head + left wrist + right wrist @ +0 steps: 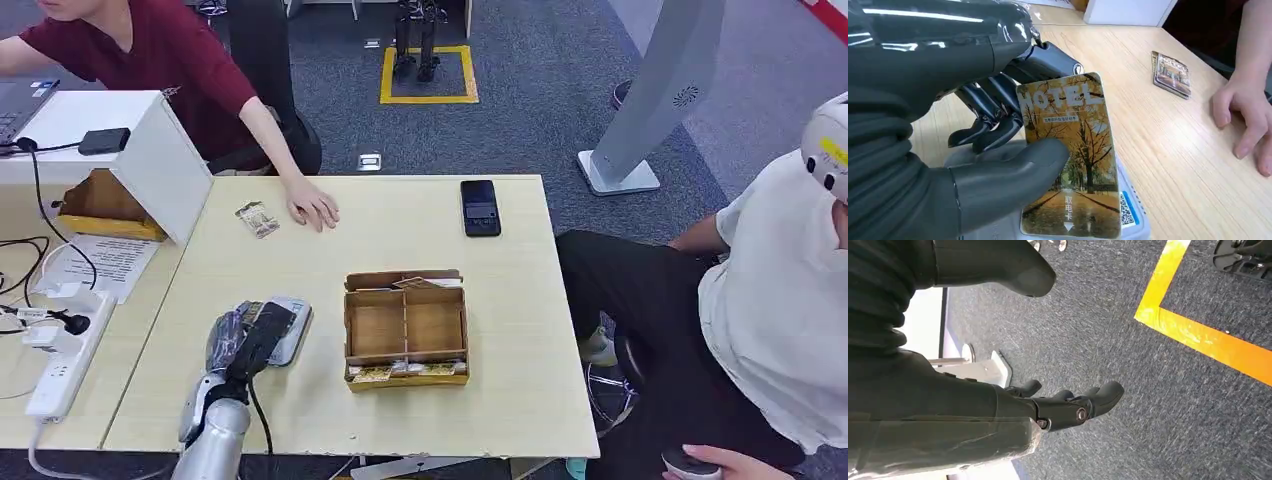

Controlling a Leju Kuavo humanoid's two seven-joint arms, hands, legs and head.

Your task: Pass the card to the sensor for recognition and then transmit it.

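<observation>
Left hand holds card over sensor; right hand hangs idle.

From my station I see the thumb and dark fingers clamped on the glossy autumn-tree hotel card, which sits tilted just above the pale grey flat sensor pad on the light wooden bench. Right hand's fingers are apart, holding nothing, above grey carpet. Near the bench's far edge, a person's hand rests beside a small stack of cards. A brown cardboard divided box stands right of the sensor.
</observation>
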